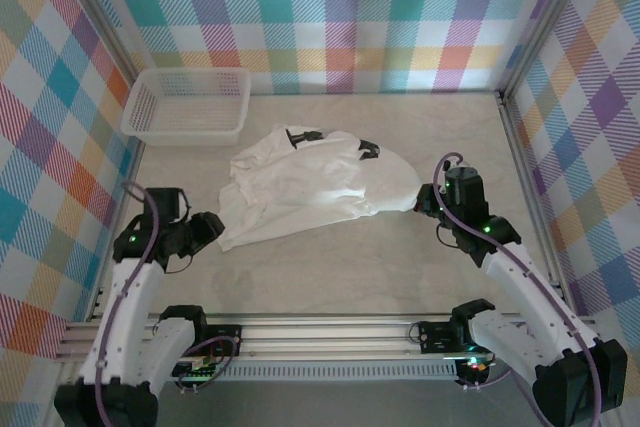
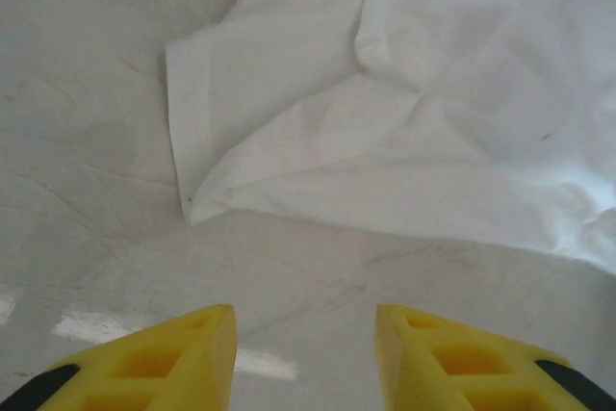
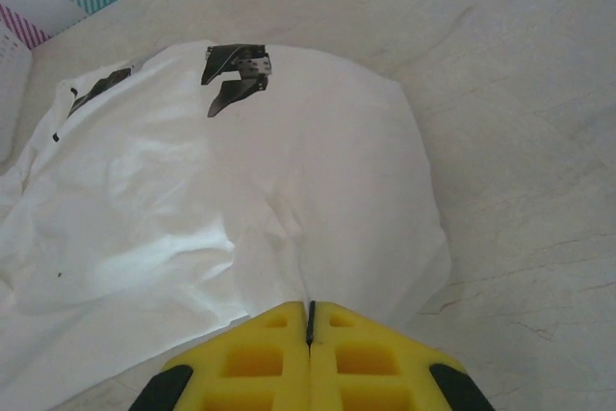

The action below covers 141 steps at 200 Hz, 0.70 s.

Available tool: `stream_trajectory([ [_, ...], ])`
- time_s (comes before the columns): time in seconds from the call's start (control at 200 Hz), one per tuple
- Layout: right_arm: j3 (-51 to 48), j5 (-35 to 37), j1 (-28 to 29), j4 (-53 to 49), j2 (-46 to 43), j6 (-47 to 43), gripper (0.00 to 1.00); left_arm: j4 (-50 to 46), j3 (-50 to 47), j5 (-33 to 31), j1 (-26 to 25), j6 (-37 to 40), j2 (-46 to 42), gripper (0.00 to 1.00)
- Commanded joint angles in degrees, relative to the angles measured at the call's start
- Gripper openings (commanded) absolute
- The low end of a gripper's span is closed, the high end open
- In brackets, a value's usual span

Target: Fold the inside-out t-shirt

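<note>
Inside-out t-shirt [image 3: 241, 209], white and crumpled, meets the right jaws at its right-hand edge. Those jaws are pressed fully together with their yellow tips at the cloth; whether they pinch it cannot be told. The left jaws stand partly apart and hold nothing, over bare table [image 2: 106, 238], just short of the shirt's near left corner. The shirt lies rumpled in the middle of the table, between the two arms. Two small black printed patches show on its far side. A white mesh basket [image 1: 187, 102] sits at the far left, apart from it.
</note>
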Motion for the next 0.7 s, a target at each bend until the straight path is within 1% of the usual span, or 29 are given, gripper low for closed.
stream_trajectory([
  [0.0, 0.14, -1.97, 0.06, 0.98, 1.06, 2.04, 0.0, 1.6, 3.13, -8.37, -7.77, 0.73, 6.93, 0.42],
  [0.06, 0.33, -2.67, 0.02, 1.76, 2.0, 2.47, 0.0, 3.78, 5.57, -12.97, -14.17, 1.63, 12.71, 0.42],
  [0.12, 0.75, -3.47, 0.01, 2.35, 2.95, 2.7, 0.0, 5.77, 8.43, -17.13, -18.61, 3.64, 19.4, 0.42],
  [0.19, 1.42, -4.46, 0.06, 2.43, 3.85, 2.46, 0.0, 6.44, 12.53, -23.9, -22.18, 7.02, 27.25, 0.45],
  [0.245, 1.95, -5.0, 0.15, 2.38, 4.37, 2.1, 0.0, 6.26, 16.01, -27.81, -23.69, 9.51, 33.34, 0.46],
  [0.28, 2.13, -5.06, 0.13, 2.27, 4.46, 1.95, 0.0, 6.19, 18.11, -28.29, -24.15, 10.9, 36.96, 0.48],
  [0.38, 2.63, -4.69, 0.15, 2.03, 4.36, 1.19, 0.0, 7.5, 22.14, -25.54, -24.4, 13.34, 45.1, 0.52],
  [0.47, 3.44, -4.06, 0.15, 1.18, 4.57, 0.14, 0.0, 7.83, 24.76, -25.45, -24.33, 14.69, 51.43, 0.52],
  [0.525, 4.18, -3.79, 0.15, 0.27, 4.8, -0.65, 0.0, 7.1, 26.23, -27.28, -24.24, 15.0, 54.63, 0.47],
  [0.58, 5.47, -2.64, 0.15, -1.5, 5.04, -1.15, 0.0, 6.46, 26.99, -29.77, -24.09, 15.0, 55.88, 0.37],
  [0.65, 7.54, 1.18, -0.01, -4.67, 5.44, -1.09, 0.0, 6.0, 26.84, -32.95, -23.47, 14.97, 54.4, 0.24],
  [0.7, 8.86, 4.56, -0.05, -6.86, 5.58, -1.16, 0.0, 5.38, 26.42, -34.36, -22.0, 14.69, 52.19, 0.16],
])
